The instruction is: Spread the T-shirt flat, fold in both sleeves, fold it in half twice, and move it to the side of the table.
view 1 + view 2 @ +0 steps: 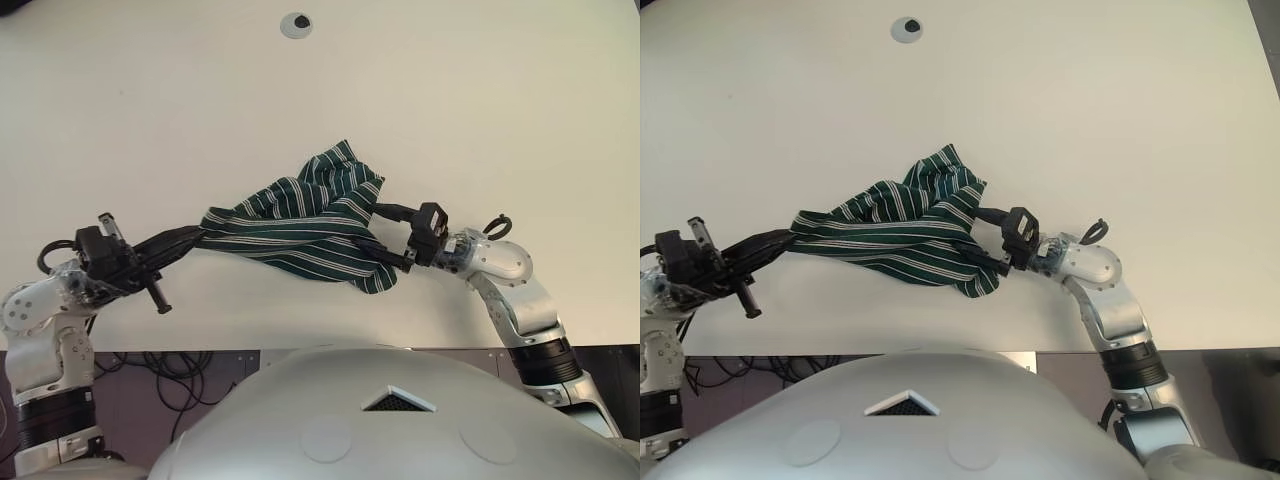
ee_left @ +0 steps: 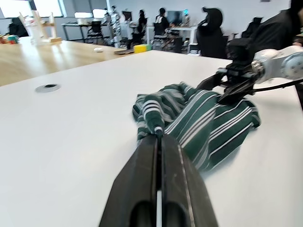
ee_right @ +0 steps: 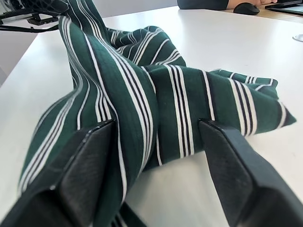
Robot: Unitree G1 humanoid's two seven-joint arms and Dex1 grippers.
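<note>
Surroundings: a white table [image 1: 480,110] carries the work. A round grey cable port [image 1: 296,25] is set into it near the far edge, well apart from everything else. Dark cables [image 1: 175,365] hang below the near edge toward the left corner. The left wrist view shows a wooden table [image 2: 38,56] beyond the white one, and a yellow block [image 2: 141,48] at the white table's distant end. Nothing lies on or against the garment apart from the two grippers.

Task item: the T-shirt [image 1: 300,225], dark green with white stripes, is bunched and rumpled, not spread. It lies near the near edge of the table, about midway along it, with one peak of cloth raised toward the far edge.

Left gripper [image 1: 200,237]: clenched on the shirt's left end, with a fold of cloth pinched between the closed fingers [image 2: 147,161].

Right gripper [image 1: 368,226]: released. Its fingers [image 3: 90,161] stand spread on either side of the shirt's right end, cloth lying between them but not clamped.
</note>
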